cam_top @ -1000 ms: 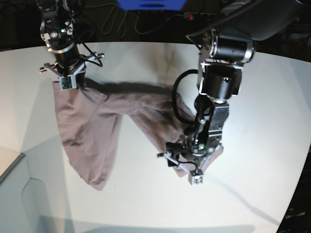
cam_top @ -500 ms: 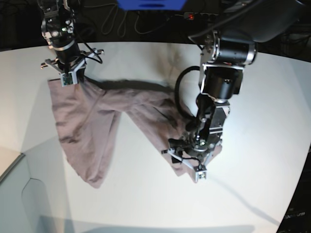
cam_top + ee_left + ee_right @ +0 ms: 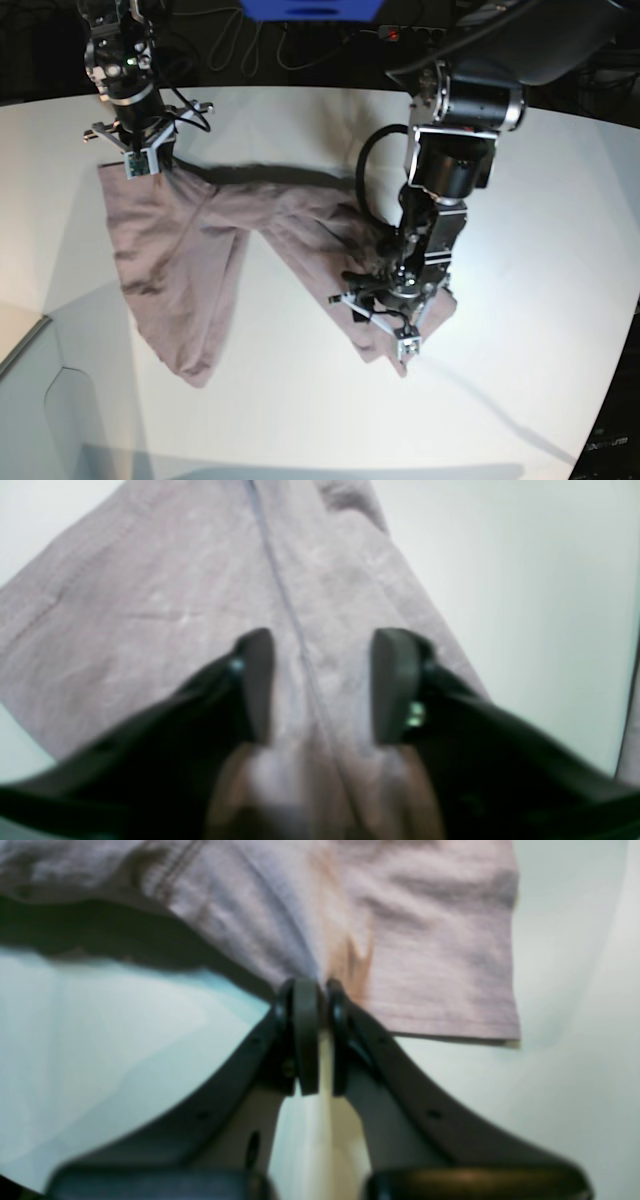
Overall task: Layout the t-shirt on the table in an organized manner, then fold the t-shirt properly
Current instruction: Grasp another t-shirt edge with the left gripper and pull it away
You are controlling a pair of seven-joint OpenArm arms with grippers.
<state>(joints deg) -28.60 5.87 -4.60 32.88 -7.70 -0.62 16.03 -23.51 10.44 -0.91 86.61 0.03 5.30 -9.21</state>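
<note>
The mauve t-shirt [image 3: 190,260] lies crumpled in an inverted V on the white table [image 3: 300,410]. At the back left, my right gripper [image 3: 135,166] pinches one corner of the cloth. In the right wrist view the right gripper [image 3: 322,987] is shut on the t-shirt's [image 3: 425,940] edge, which is lifted a little above the table [image 3: 100,1040]. My left gripper [image 3: 377,322] hangs low over the shirt's right end. In the left wrist view the left gripper [image 3: 325,640] stands open, its fingers either side of a seam in the t-shirt [image 3: 150,580]. White table [image 3: 525,580] shows to the right of the cloth.
Dark cables [image 3: 240,45] and a blue object [image 3: 310,8] sit beyond the table's far edge. The table's curved edge and a lower grey surface [image 3: 40,420] are at the front left. The left arm's black cable [image 3: 362,190] loops above the shirt.
My right gripper lowered its corner of the shirt slightly at the back left, then held still. My left gripper shifted slightly back over the shirt's right end, and its jaws stayed open.
</note>
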